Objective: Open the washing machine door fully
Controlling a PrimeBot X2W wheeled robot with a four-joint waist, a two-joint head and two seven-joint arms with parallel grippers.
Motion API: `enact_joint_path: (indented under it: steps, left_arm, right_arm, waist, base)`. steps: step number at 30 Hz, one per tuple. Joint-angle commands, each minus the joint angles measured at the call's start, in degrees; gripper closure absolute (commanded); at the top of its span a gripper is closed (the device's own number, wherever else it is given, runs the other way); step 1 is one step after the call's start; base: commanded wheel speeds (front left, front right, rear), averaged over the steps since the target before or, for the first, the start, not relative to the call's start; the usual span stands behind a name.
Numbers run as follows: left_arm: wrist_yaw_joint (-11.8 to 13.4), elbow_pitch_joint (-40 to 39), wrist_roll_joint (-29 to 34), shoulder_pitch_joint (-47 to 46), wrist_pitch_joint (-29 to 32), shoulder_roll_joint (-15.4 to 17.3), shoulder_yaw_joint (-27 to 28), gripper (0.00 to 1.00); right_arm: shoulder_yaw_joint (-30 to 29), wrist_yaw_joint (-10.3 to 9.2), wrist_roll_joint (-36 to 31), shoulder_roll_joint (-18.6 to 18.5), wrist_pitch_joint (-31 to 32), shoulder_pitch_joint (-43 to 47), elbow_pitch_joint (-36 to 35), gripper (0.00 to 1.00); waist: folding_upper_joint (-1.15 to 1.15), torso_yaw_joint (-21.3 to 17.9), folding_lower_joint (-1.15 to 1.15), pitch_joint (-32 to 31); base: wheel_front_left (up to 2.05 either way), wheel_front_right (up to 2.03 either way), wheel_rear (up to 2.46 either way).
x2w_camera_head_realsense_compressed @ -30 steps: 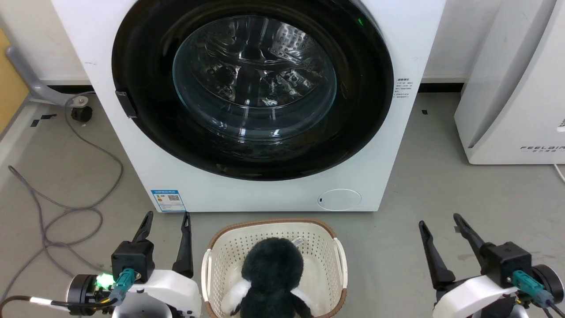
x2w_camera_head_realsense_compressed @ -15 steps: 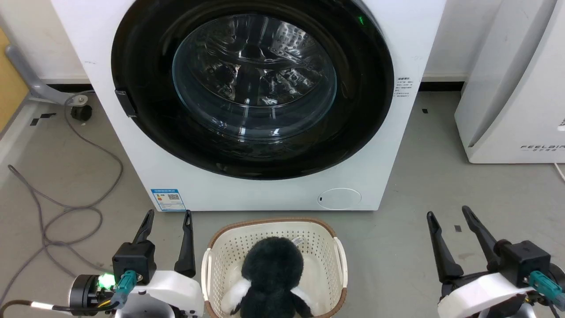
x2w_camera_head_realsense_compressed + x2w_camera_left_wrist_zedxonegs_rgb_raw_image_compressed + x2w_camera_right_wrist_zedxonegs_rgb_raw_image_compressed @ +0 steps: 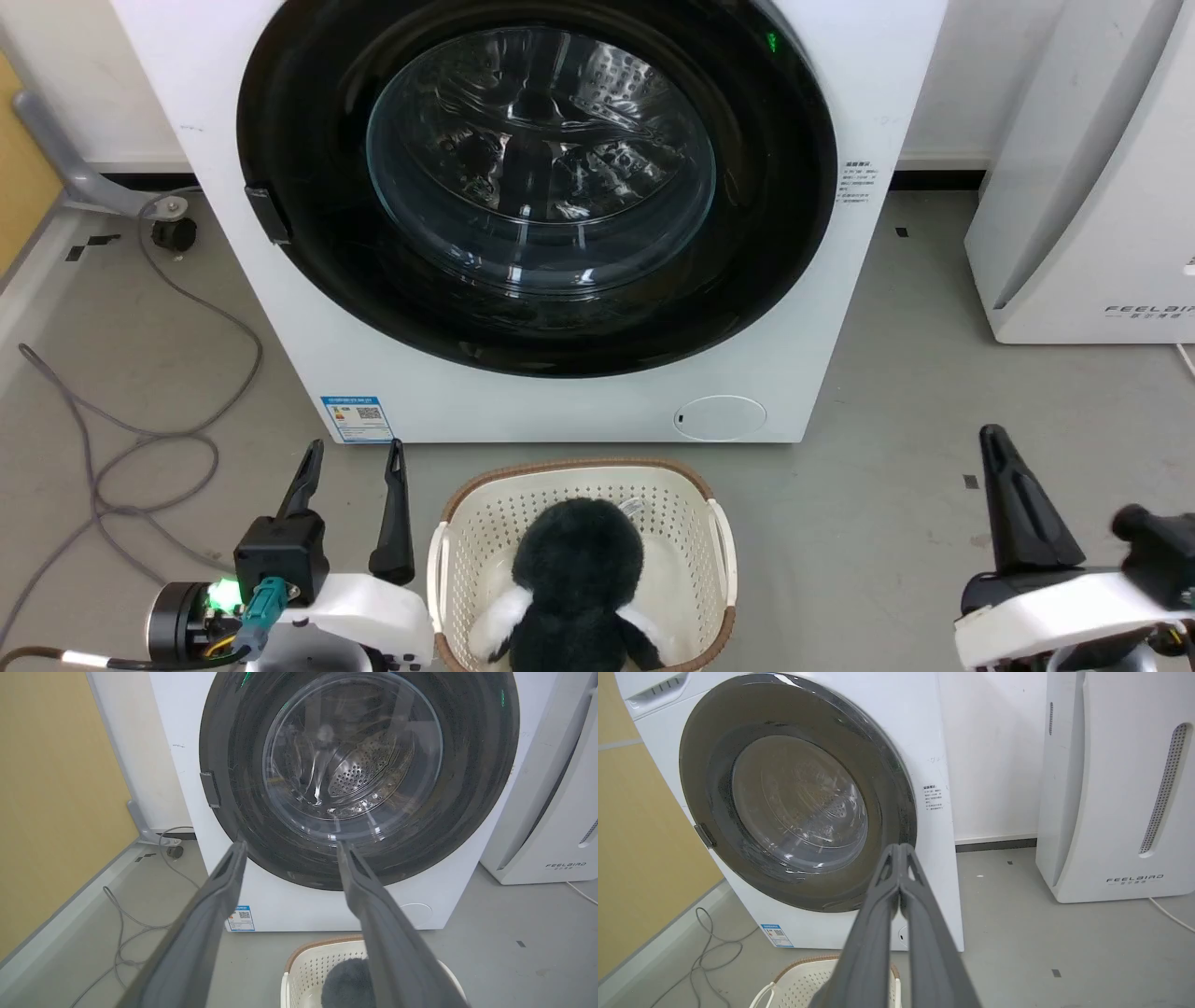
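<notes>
Glossy black, the washing machine door [image 3: 537,187] sits shut against the white washing machine [image 3: 579,411], its small handle tab [image 3: 267,215] at the left edge. The left gripper [image 3: 355,450] hangs low, fingers spread; the right gripper [image 3: 899,848] has its fingers pressed together, empty. Both are well apart from the tab. Fingers may slip off that shallow tab, or an arm may knock the laundry basket [image 3: 719,537].

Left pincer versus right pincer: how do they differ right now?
The left pincer stands open, fingers well apart; the right pincer is shut, fingertips touching. The left pincer sits close beside the left side of the basket; the right pincer is farther off on the basket's other side. Both are empty, point toward the washing machine door, and touch nothing.
</notes>
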Motion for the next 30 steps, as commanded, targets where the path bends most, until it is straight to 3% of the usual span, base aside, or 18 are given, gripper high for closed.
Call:
enact_joint_path:
  steps: [1,14,30]
  left_arm:
    - [0.31,0.06,-0.19,0.08,-0.55,0.01,-0.23,0.0]
    - [1.09,0.02,-0.48,-0.39,-2.11,0.01,-0.88,0.0]
    - [1.85,-0.52,-0.63,-2.76,-4.02,0.01,-1.66,0.0]
  right_arm:
    - [-0.37,0.01,2.54,0.02,-0.51,-0.32,0.07,1.0]
    - [-1.3,0.02,33.09,0.03,-2.06,-2.66,2.75,1.0]
    - [-5.84,0.02,51.29,-1.15,0.67,-10.78,5.8,1.0]
  waist:
    - [0.0,0.03,0.0,0.04]
    - [0.0,0.73,0.0,1.05]
    - [0.0,2.18,0.0,5.43]
  base:
    - [0.0,0.0,0.0]
    - [0.0,0.0,0.0]
    - [0.0,0.0,0.0]
